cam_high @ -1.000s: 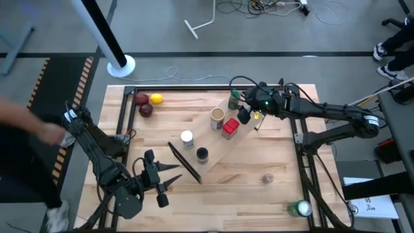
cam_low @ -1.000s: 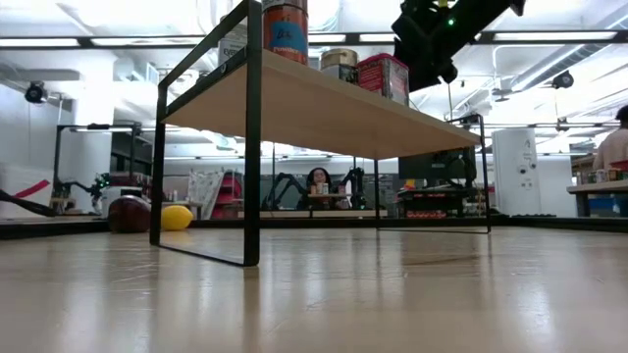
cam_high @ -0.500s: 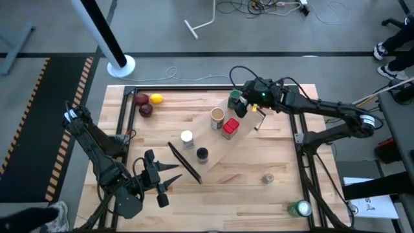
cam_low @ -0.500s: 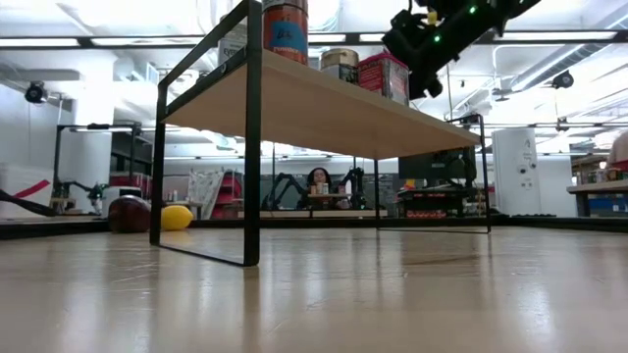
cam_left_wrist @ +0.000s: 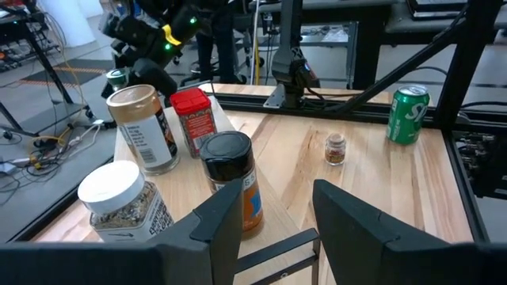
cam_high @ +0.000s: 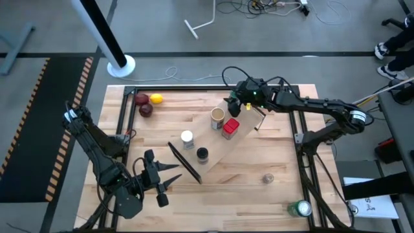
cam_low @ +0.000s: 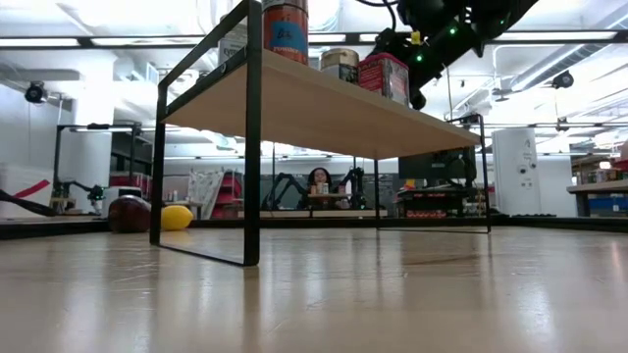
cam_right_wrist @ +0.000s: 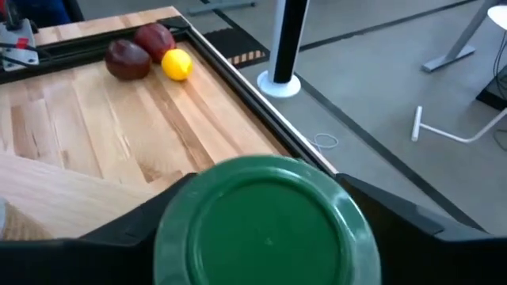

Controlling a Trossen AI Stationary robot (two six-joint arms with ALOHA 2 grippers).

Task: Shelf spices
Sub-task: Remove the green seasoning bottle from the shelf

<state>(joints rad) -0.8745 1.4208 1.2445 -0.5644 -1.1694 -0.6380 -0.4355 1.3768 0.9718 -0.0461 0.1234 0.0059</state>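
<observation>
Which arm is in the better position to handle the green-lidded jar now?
The right. Its gripper is at the green-lidded jar, fingers on both sides of the lid. The left gripper rests far off at the table's near edge.

Grey floor (cam_high: 58, 26) seen around table; white pole base (cam_high: 121, 66), loose cables (cam_high: 259, 6); ceiling strip lights (cam_low: 69, 42) lit.

Light-wood shelf (cam_high: 240, 145), black metal bars
</observation>
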